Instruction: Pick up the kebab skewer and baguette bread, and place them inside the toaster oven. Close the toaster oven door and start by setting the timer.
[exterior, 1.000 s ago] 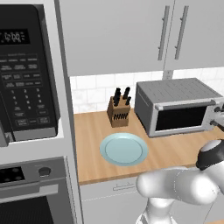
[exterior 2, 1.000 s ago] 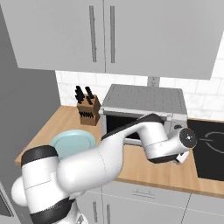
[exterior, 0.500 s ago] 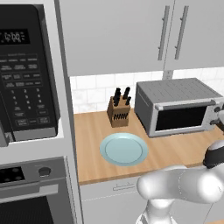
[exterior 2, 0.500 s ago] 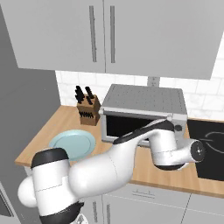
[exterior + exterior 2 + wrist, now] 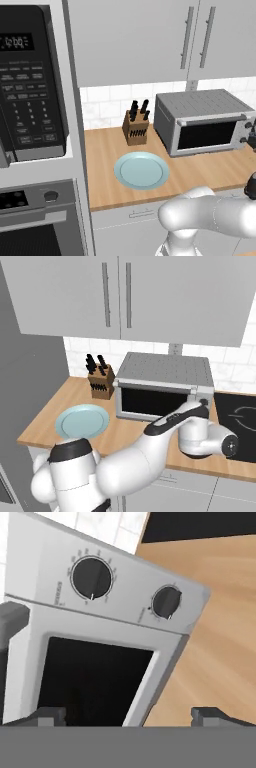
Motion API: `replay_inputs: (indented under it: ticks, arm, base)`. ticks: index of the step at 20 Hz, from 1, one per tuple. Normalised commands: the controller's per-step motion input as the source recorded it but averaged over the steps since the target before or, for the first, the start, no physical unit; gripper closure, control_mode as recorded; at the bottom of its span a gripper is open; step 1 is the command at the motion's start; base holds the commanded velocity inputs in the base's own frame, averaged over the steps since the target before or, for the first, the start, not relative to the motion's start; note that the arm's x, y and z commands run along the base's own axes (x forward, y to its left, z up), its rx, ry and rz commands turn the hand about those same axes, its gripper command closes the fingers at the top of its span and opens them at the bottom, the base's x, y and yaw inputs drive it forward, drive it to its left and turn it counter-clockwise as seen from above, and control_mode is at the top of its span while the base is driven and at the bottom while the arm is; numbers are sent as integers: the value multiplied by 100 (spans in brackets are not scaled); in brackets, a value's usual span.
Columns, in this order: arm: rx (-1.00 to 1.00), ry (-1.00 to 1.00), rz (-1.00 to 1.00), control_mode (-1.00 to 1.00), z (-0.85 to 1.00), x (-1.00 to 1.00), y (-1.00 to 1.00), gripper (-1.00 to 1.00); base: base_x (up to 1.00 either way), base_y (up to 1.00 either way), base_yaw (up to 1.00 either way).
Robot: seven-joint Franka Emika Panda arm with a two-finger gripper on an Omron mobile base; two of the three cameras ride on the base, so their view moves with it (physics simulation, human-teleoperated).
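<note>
The grey toaster oven (image 5: 200, 122) stands on the wooden counter with its dark glass toaster oven door (image 5: 207, 135) shut. From the right base view the toaster oven (image 5: 162, 383) has my arm's wrist (image 5: 205, 433) low in front of its right end. My gripper (image 5: 129, 716) is open, fingertips (image 5: 50, 716) wide apart, nothing between them. It faces the oven's front at a roll, with two dark knobs (image 5: 91, 578) (image 5: 166, 602) beside the glass door (image 5: 95, 682). The kebab skewer and baguette bread are out of view.
A pale blue plate (image 5: 141, 170) lies bare on the counter (image 5: 105, 150) left of the oven. A knife block (image 5: 136, 127) stands at the back wall. The black microwave (image 5: 30, 85) sits in the tall unit at left. A black cooktop (image 5: 240, 416) lies right of the oven.
My wrist has swung to the right and sunk a little in front of the oven's right end. The gripper has stayed open. Oven, plate and knife block have not moved.
</note>
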Motion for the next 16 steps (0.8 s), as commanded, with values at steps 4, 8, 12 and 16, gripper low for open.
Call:
replay_inputs:
  ticks: [4,8,12,16]
  arm:
    - [13,-6,-18,-100,-35,3,0,-100]
    - [9,-5,-16,-100,-3,37,0,-100]
    - [10,-5,-10,-100,0,38,0,-100]
    - [10,-5,-8,-100,-1,13,-8,-100]
  base:
    - [0,0,0]
    - [0,0,0]
    - [0,0,0]
    - [0,0,0]
